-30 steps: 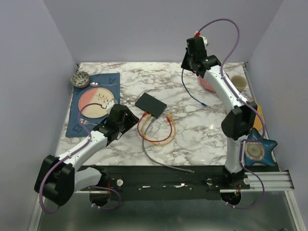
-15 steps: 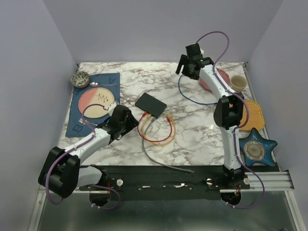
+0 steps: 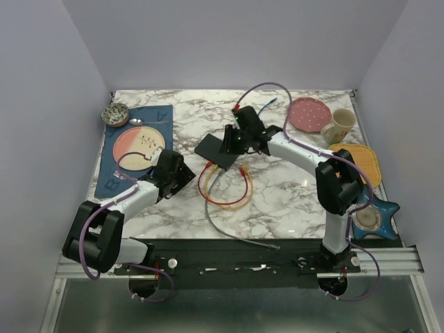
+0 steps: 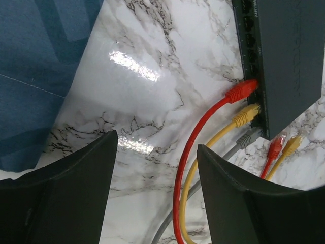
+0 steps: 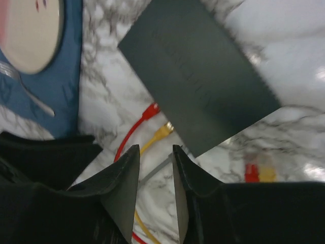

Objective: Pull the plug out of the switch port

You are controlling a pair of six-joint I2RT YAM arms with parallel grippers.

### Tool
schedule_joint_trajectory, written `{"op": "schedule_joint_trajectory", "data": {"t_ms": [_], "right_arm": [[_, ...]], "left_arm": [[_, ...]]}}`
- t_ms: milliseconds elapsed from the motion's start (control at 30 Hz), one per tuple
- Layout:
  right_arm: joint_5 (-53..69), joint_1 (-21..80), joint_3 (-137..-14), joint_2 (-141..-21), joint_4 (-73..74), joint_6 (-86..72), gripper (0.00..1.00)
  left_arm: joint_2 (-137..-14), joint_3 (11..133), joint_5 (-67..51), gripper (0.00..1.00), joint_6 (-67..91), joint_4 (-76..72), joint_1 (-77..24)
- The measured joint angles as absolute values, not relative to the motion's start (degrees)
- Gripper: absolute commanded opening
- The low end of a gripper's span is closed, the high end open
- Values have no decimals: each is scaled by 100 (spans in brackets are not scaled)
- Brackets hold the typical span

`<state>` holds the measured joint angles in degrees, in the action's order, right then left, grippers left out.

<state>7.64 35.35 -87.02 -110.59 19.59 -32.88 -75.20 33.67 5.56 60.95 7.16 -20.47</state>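
Three plugs [image 4: 246,114] sit in the switch [image 3: 216,150] edge facing the left gripper [image 4: 157,152], nearest, fingers wide apart; right gripper [image 5: 156,152], narrowly parted, hovers over its top.

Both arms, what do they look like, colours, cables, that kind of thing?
The left arm and right arm both have white links between bulky black joints, each with a thin purple cable looping alongside. The left pincer and right pincer have plain matte black fingers, broad and tapering; no markings show.
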Motion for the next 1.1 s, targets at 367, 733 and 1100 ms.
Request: {"op": "schedule_joint_trajectory", "data": {"t_ms": [367, 733, 1100], "right_arm": [[1258, 4132, -7360, -11050, 1437, -3208, 29], [1096, 4160, -7083, -11109, 1411, -3258, 27], [624, 3691, -6639, -10781, 1398, -3489, 27]], "left_arm": [[-8044, 3319, 252, 73, 6313, -30, -2202], [-8423, 3400, 36, 70, 6379, -593, -2891], [-9091, 3430, -639, 44, 6504, -1487, -3142]]}}
